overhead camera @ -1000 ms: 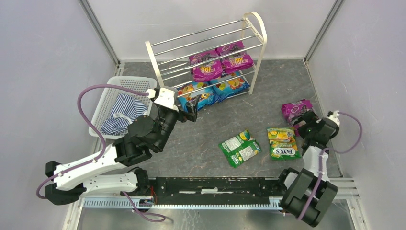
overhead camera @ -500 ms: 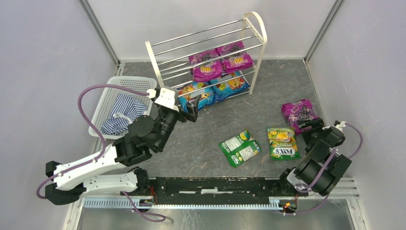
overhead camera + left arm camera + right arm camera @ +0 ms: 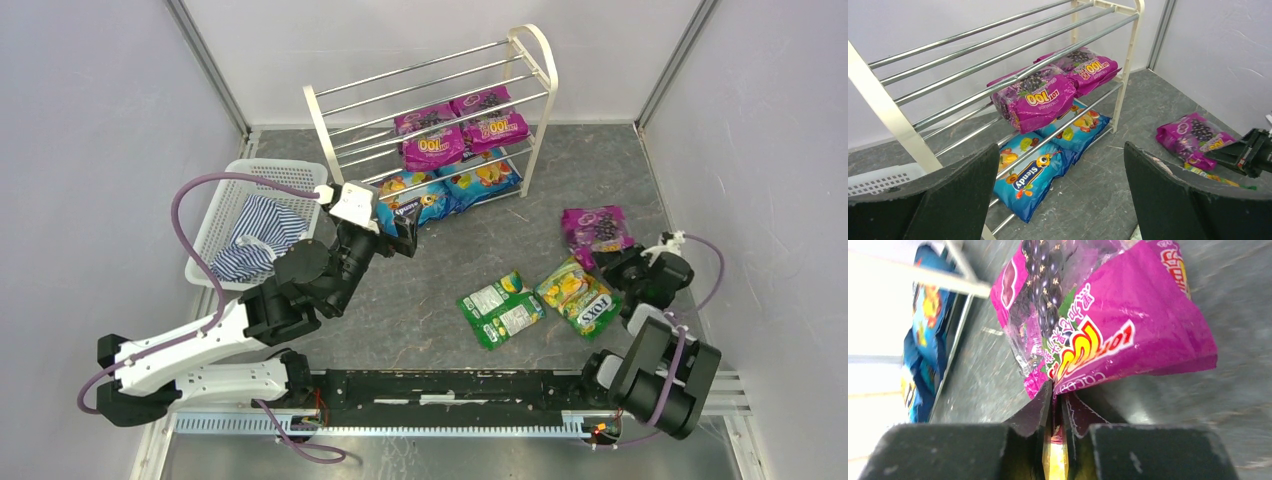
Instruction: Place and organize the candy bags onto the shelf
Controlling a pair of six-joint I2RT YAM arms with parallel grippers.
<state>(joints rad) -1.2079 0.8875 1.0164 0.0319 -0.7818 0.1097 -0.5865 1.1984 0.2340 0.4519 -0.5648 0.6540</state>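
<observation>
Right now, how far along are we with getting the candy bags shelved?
Done: two magenta bags and two blue bags lie on the shelf. In hand: the right gripper pinches a third magenta bag lying on the table. The left gripper is open, empty. Left: that bag plus two green FOX'S bags.

A slanted cream-white shelf (image 3: 545,70) with chrome rods is holding two purple grape bags (image 3: 433,147) on one tier and two blue bags (image 3: 420,198) on the tier below. Two green FOX'S bags (image 3: 501,308) are lying flat on the table (image 3: 440,265), beside a third purple bag (image 3: 595,228) being pinched by the right pincer (image 3: 610,258).
</observation>
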